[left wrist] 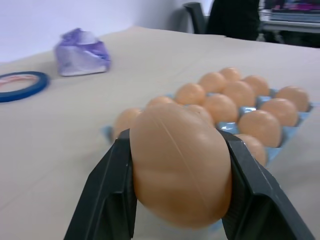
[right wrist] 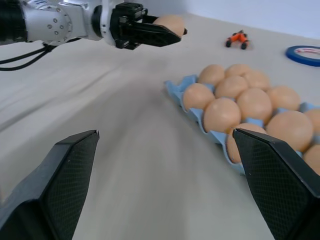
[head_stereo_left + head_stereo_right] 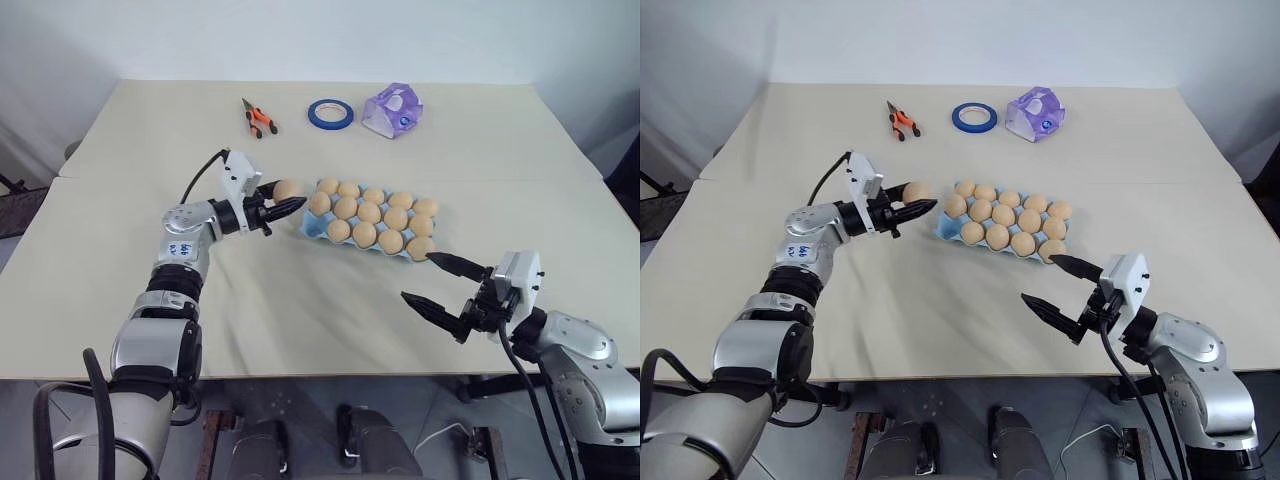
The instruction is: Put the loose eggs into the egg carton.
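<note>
Right tool (image 3: 436, 279) nearest, fingers apart, empty; left tool (image 3: 283, 208) clamped on tan matte egg (image 1: 180, 170) beside light-blue egg carton (image 3: 312, 225).

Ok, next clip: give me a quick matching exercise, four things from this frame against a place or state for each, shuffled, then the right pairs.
Things:
1. left gripper
2. right gripper
3. egg carton
4. blue tape ring

States or places:
A. flat on the table's far side, between the orange pliers and the purple packet
B. open, holding nothing
C. shut on an egg
D. nearly full of eggs, mid-table

Pairs: 1-C, 2-B, 3-D, 4-A
</note>
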Tool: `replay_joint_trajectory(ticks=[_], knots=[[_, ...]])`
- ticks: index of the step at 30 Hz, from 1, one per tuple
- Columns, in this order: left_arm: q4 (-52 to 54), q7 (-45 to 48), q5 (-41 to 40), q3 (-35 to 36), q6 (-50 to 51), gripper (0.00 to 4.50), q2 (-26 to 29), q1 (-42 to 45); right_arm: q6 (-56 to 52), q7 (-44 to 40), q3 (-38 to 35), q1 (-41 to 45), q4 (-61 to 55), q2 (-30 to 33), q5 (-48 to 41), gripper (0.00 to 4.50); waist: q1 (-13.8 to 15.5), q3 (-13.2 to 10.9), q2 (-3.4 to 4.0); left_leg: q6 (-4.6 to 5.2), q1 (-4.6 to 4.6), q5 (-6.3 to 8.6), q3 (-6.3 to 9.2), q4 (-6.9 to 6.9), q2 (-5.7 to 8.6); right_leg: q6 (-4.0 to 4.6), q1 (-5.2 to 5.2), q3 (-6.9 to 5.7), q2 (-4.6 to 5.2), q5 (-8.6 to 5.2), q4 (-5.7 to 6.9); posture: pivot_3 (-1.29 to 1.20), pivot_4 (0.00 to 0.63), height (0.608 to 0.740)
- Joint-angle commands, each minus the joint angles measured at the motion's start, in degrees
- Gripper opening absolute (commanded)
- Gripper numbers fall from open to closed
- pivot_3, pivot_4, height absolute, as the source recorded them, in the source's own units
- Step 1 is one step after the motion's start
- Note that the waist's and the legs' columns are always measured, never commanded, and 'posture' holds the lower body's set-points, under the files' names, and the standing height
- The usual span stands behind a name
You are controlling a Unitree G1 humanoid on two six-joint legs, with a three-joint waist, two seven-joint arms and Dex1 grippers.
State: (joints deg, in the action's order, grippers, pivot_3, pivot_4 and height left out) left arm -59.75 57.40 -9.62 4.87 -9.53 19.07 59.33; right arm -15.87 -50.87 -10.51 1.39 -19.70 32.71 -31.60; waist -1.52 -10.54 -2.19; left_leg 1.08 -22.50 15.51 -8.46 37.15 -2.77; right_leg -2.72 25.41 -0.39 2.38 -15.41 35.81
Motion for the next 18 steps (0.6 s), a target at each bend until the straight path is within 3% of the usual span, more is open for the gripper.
replay_joint_trajectory(ticks=[1, 6, 7, 9, 14, 18], knots=[[-1.6, 1.2, 1.2, -1.2, -0.3, 1.7, -0.9, 3.1, 1.8, 0.8, 0.9, 0.8, -1.2, -1.1, 0.4, 4.5, 0.0, 0.0, 0.0, 0.0, 0.0, 0.0, 0.01, 0.02, 0.0, 0.0, 0.0, 0.0, 0.0, 0.0, 0.03, 0.0, 0.15, 0.74], [-5.4, 0.0, 2.9, -1.9, -1.4, 1.7, -2.7, 4.6, 2.6, 1.5, 1.3, -0.2, -1.6, -1.6, 1.0, 4.5, 0.0, 0.0, 0.0, -0.01, 0.04, -0.01, 0.0, 0.05, 0.01, 0.0, 0.0, -0.01, -0.01, 0.0, 0.08, 0.0, 0.15, 0.74], [-5.8, -0.1, 3.2, -1.9, -1.5, 2.23, -2.9, 4.8, 2.5, 1.7, 1.3, -0.4, -1.8, -1.6, 1.1, 4.5, 0.0, 0.0, 0.0, 0.0, 0.03, -0.01, 0.01, 0.05, 0.0, 0.0, 0.0, 0.0, 0.0, 0.0, 0.07, 0.0, 0.15, 0.74], [-7.2, -2.9, 4.9, -2.4, -2.0, 2.69, -3.1, 5.3, 2.5, 2.2, 1.0, -0.8, -2.2, -1.7, 1.2, 4.5, 0.0, 0.0, 0.0, 0.0, 0.03, -0.01, 0.02, 0.03, 0.01, 0.0, 0.0, 0.0, 0.0, 0.0, 0.06, 0.0, 0.15, 0.74], [-7.5, -1.4, 4.4, -1.7, -2.8, 4.36, -3.7, 5.4, 2.4, 2.8, 0.7, -1.4, -2.8, -1.5, 1.0, 4.5, 0.0, 0.0, 0.0, -0.01, 0.02, -0.01, 0.02, 0.03, -0.01, 0.0, 0.01, 0.01, -0.01, 0.0, 0.07, 0.0, 0.15, 0.74], [-6.7, -1.5, 3.0, -0.1, -4.5, 4.46, -3.7, 5.7, 2.3, 2.6, 1.0, -0.8, -2.2, -1.1, 1.1, 4.5, 0.0, 0.0, 0.0, -0.01, 0.03, -0.01, 0.01, 0.04, 0.01, 0.0, 0.01, 0.0, 0.0, 0.0, 0.08, 0.0, 0.15, 0.74]])
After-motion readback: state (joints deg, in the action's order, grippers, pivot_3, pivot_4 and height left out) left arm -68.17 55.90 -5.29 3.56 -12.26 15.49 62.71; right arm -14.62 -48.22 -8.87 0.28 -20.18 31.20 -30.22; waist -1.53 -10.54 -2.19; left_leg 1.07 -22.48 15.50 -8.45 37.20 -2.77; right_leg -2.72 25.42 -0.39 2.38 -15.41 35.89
